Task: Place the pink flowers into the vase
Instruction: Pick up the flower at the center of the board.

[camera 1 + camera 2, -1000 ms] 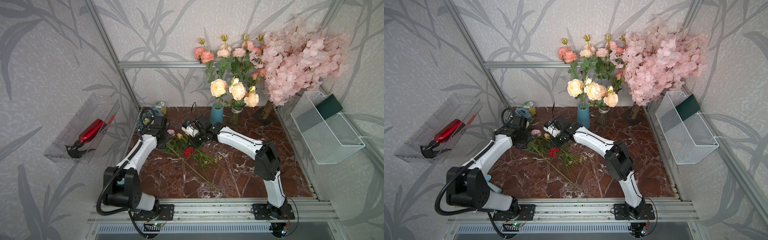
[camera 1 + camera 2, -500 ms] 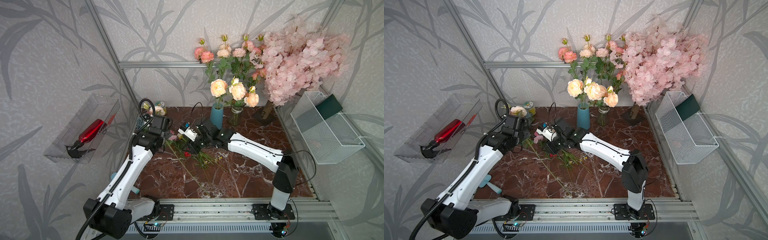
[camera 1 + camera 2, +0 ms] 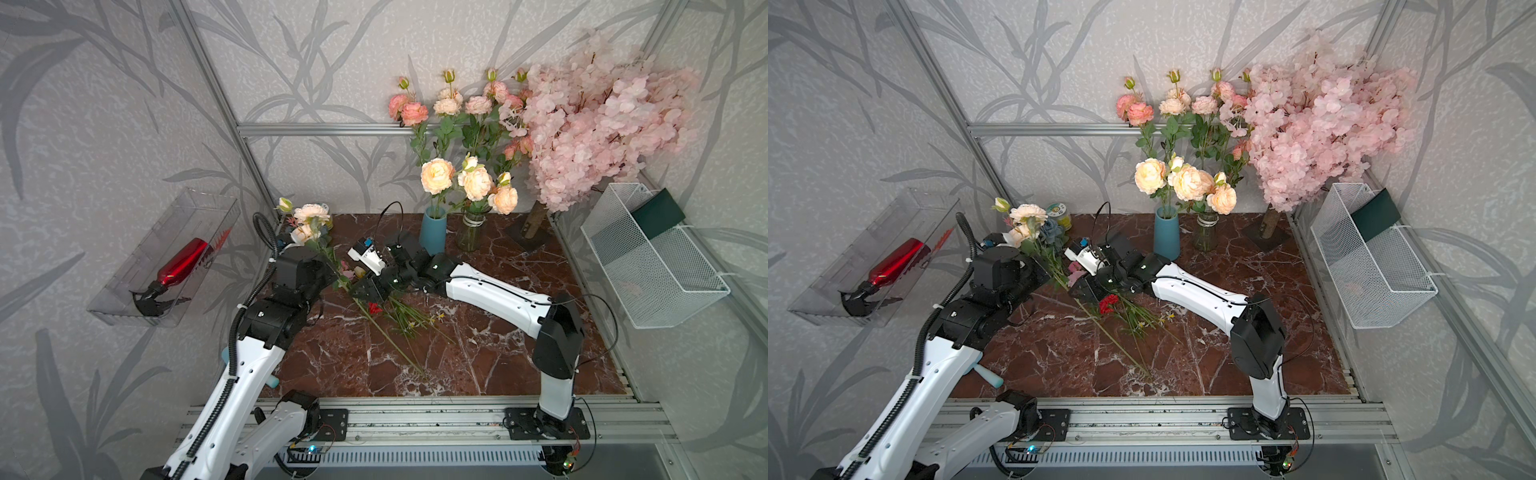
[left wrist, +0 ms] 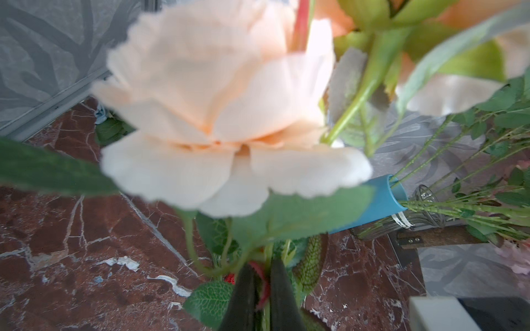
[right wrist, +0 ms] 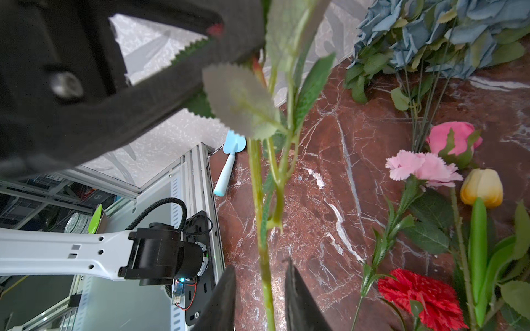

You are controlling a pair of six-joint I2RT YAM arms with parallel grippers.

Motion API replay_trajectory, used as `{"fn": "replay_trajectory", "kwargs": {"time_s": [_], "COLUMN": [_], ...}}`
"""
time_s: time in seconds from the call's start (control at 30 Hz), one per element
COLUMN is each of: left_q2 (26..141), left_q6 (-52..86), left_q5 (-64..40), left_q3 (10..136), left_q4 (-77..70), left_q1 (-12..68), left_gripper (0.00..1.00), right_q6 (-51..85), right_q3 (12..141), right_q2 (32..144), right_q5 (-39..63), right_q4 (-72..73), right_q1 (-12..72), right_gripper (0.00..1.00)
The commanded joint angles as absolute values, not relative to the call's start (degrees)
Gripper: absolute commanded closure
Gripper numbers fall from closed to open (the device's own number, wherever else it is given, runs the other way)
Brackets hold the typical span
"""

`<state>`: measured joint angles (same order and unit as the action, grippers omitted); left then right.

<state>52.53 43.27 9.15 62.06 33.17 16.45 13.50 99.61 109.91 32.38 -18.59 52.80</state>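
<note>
Left gripper: pressed together on the green stem of the pink flowers, just under the leaves.

Right gripper: spread, straddling the same stem further down. Gap visible on each side, so no grip as far as can be seen.

In both top views, located left of centre, close together, with the right gripper to the lower right of the left.

Long axis of the flowers: a diagonal from the heads at upper left, raised off the table, down to the stem tip at lower centre. Cannot tell whether the tip touches the marble.

Blue vase and glass vase: to the upper right of both grippers, at the back edge, each already filled. Cannot tell which one is intended.

Judged: right arm nearer the vases. Stem tip points away from them, so needs turning upright, tip down, before insertion.
</note>
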Motion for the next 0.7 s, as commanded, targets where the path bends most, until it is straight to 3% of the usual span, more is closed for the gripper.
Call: {"fn": "replay_trajectory", "kwargs": {"time_s": [0.0,0.27,0.67], "left_q2": [52.2,52.1,50.7], "left_q6": [43.1,45.1,47.2], "left_q5": [6.3,4.0,2.1], "left_q3": [61.2,60.6,61.3], "left_q4": [30.1,28.4,29.3], "left_q1": [16.6,16.6,16.5], "left_gripper": [1.00,1.00,1.00], "right_q6": [13.9,14.5,14.2], "right_q3": [102.1,103.5,104.4], "right_q2": [111.0,112.5,111.7], "right_q5": [33.9,35.0,35.0], "right_q4": [-17.4,-17.2,-17.2], "right_q1": [52.6,52.6,52.6], "right_gripper": [0.70,0.74,1.00]}}
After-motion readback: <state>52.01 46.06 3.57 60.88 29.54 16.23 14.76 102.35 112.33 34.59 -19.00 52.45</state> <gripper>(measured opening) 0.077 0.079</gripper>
